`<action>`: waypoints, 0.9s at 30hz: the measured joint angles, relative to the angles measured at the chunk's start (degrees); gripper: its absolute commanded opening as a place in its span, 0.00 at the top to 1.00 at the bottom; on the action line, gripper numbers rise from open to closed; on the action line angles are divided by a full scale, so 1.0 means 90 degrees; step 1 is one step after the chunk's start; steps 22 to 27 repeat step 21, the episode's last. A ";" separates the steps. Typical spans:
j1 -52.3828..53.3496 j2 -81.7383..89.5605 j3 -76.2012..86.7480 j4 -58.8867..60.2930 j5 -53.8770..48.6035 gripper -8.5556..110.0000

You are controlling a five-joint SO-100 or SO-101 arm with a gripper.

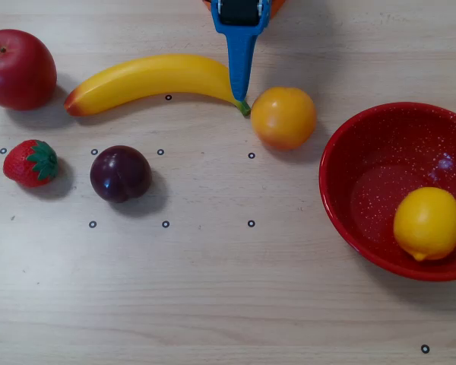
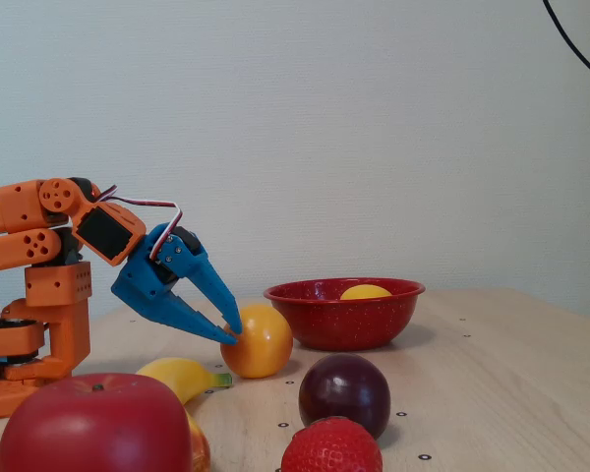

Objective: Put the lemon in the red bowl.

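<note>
I see the lemon (image 1: 428,223) resting inside the red bowl (image 1: 365,148) on the wooden table (image 1: 213,296); the end effector (image 2: 231,326) hangs almost shut, empty.

A robotics test bench: pale wooden table (image 1: 213,304) with printed ring markers (image 1: 251,223), toy fruit, bare wall (image 2: 374,128)

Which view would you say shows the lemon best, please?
The overhead view: the whole lemon shows, lying inside the red bowl. In the fixed view only its top peeks over the bowl's rim.
</note>
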 measured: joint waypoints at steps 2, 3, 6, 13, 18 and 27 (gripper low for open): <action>0.0000 0.0000 0.0000 0.0000 0.0020 0.92; 0.0000 0.0000 0.0000 0.0000 0.0078 0.92; 0.0000 0.0000 0.0000 0.0000 0.0166 0.92; 0.0000 0.0000 0.0000 0.0000 0.0166 0.92; 0.0000 0.0000 0.0000 0.0000 0.0166 0.92; 0.0000 0.0000 0.0000 0.0000 0.0166 0.92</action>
